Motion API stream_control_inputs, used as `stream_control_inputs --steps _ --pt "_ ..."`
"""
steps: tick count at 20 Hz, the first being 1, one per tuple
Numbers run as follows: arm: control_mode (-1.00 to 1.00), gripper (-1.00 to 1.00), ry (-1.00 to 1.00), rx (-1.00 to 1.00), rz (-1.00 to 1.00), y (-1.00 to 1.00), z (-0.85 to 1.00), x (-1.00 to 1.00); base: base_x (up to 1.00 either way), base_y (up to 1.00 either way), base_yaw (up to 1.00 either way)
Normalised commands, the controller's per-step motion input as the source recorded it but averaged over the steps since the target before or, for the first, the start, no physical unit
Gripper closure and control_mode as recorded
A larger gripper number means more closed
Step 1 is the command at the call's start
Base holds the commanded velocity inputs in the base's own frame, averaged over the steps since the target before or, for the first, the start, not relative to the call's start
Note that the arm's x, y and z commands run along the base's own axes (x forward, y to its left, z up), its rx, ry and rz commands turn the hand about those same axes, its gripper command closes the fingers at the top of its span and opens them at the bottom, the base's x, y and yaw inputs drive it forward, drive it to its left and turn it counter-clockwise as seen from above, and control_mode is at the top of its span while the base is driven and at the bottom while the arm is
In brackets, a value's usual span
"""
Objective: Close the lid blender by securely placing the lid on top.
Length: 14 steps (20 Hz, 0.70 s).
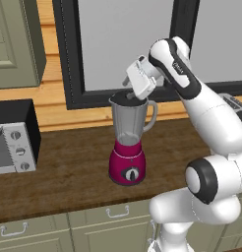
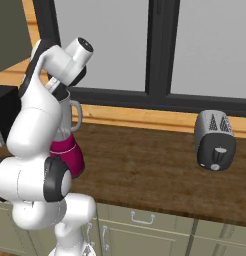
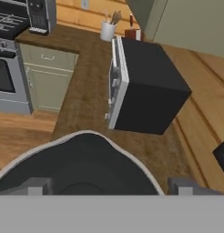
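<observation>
The blender (image 1: 128, 142) stands upright on the dark brown wooden surface (image 1: 69, 167), near its front edge, with the clear grey jar on the magenta base and the dark round dial turned to the front. In the left base view its handle points to the right, toward the arm. The gripper (image 1: 134, 94) is directly above the mouth of the jar, tilted, with the white hand just over the rim. The lid (image 1: 124, 97) appears as a dark disc at the jar's rim, under the hand; whether it sits fully on the rim or is a little above it cannot be told. In the hand view the lid (image 3: 82, 168) is a wide dark round shape at the bottom, with the pale rim of the jar curving around it, and the grey fingers (image 3: 38, 185) stand at its two sides; whether they press on the lid or are a little apart from it cannot be told. To the left of the blender, well apart, stands a black toaster oven (image 1: 12, 138) with grey knobs. In the right base view a silver toaster (image 2: 215, 141) stands far to the right on the same surface. No writing or brand can be read on any of these things.
</observation>
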Motion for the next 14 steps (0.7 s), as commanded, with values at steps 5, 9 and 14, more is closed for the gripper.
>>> stream_control_inputs --steps 5,9,14 --pt "-1.0 -1.0 -0.13 0.0 0.0 0.0 0.12 0.05 0.0 0.0 0.0" --pt "-1.0 -1.0 -0.13 0.01 0.0 -0.04 0.36 -0.33 0.0 0.0 0.0" --pt "-1.0 -1.0 -0.09 0.06 0.0 -0.19 0.42 -0.65 0.0 0.0 0.0"
